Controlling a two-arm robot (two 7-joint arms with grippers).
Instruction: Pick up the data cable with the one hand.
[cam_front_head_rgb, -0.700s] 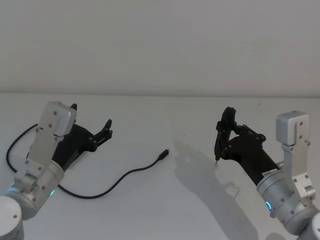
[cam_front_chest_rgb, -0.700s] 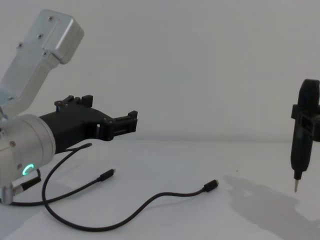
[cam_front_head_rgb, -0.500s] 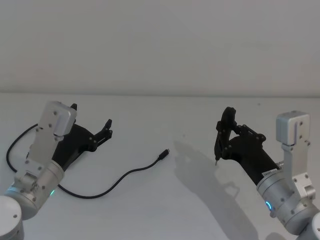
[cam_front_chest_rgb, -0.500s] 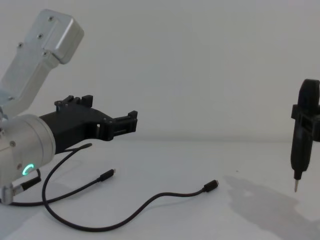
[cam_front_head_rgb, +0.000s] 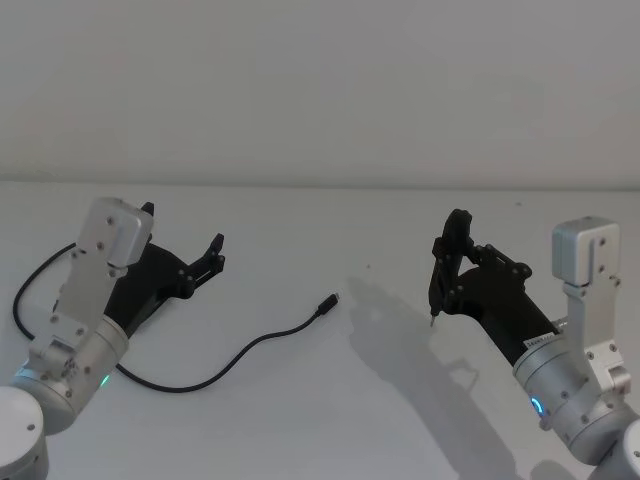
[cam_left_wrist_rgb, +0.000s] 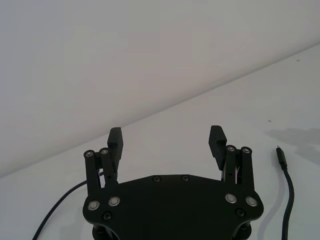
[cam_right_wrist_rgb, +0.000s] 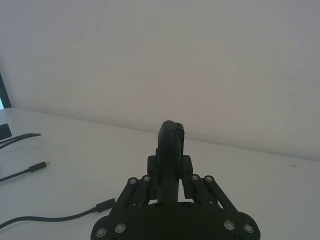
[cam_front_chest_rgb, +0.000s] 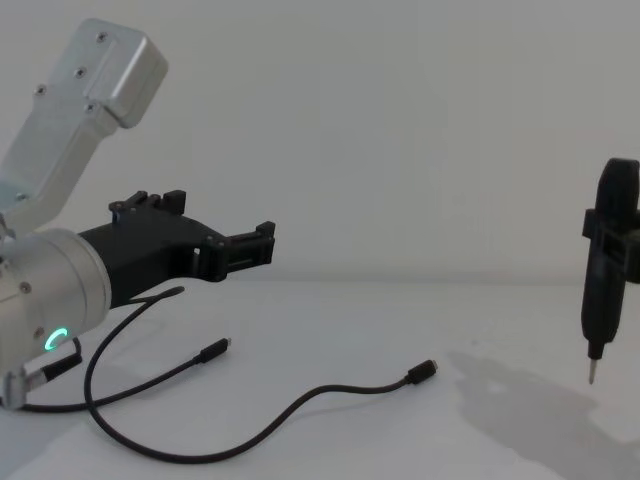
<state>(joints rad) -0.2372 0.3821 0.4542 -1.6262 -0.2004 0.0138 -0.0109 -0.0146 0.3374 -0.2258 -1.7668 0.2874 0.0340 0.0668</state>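
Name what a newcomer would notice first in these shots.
The long thin black data cable snakes across the white table left of centre, untouched. On the left, the flat black two-fingered left tool hovers open above the table, its silver wrist ringed in green. At right, the narrow black right tool hangs upright, thin tip down.

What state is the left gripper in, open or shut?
Open: the left gripper has its fingers wide apart, nothing between them; the cable lies loose on the table.

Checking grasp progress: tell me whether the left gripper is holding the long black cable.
No: the black two-fingered left gripper hovers with fingers open, and the long thin black data cable lies loose on the white table.
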